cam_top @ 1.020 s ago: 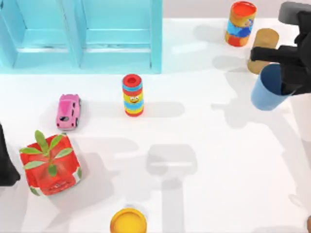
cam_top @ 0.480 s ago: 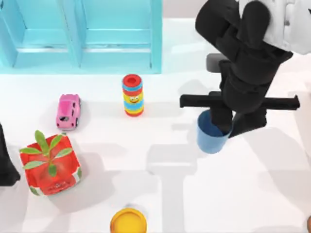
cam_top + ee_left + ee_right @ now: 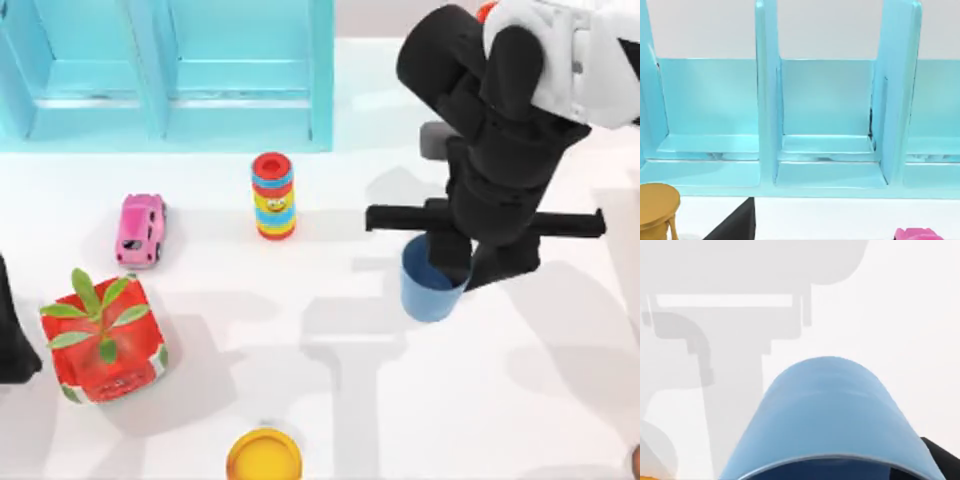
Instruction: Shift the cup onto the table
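Starting at the top view's left edge, your left arm (image 3: 12, 335) sits parked low at the side, beside the red box with the plant (image 3: 102, 340); I cannot tell whether its fingers are apart or together. From its wrist camera you see the light-blue shelf unit (image 3: 827, 125) across the back, a yellow stool-like thing (image 3: 657, 205) and the roof of the pink toy car (image 3: 917, 234). Moving right across the table (image 3: 250, 300), the car, the stacked ring toy (image 3: 272, 196) and the yellow disc (image 3: 263, 457) near the front edge lie well apart from the work. Right of centre is where your task stands: the cup (image 3: 430, 285) hangs under the right gripper (image 3: 455, 265), whose fingers are closed on its rim, the cup's body sticking out below and to the left of the black wrist. From the right wrist view the cup's (image 3: 827, 415) wall lies close under the camera with bare white table beyond it, so I judge it tilted, not upright. By my reading the carry is mostly done, since the cup is over open table, but whether its base touches the surface I cannot tell. What is left for you: bring it down level, let go, and pull the arm back.
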`<state>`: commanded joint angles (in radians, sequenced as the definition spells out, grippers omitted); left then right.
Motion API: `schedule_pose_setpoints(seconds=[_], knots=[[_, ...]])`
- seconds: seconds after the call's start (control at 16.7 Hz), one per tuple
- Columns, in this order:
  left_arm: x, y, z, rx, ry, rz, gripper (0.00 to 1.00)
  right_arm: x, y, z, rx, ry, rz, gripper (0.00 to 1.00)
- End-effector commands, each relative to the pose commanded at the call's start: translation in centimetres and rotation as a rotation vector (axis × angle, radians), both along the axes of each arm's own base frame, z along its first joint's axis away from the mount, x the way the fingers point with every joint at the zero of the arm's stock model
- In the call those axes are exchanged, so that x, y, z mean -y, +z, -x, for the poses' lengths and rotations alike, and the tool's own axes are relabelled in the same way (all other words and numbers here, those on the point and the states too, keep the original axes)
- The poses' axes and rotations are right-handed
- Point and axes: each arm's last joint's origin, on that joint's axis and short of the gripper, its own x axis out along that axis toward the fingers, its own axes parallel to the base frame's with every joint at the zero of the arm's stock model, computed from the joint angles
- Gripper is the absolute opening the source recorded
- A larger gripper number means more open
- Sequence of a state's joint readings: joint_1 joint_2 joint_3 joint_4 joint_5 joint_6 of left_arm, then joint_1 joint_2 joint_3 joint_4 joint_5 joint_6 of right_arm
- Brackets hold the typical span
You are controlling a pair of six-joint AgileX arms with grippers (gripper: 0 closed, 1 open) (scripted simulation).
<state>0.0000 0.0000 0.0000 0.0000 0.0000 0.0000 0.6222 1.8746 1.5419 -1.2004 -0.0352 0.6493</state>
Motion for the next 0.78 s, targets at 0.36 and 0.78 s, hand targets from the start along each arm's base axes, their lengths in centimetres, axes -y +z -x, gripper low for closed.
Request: schedule_pose_setpoints(seconds=[0.36, 0.78], knots=[[0.0, 0.0, 0.0, 0.000, 0.000, 0.000, 1.00, -0.9, -4.6, 0.2, -0.001, 0.010, 0.004, 0.00], [0.0, 0.0, 0.0, 0.000, 0.000, 0.000, 1.00, -1.0, -4.9, 0.2, -0.004, 0.011, 0.007, 0.23]])
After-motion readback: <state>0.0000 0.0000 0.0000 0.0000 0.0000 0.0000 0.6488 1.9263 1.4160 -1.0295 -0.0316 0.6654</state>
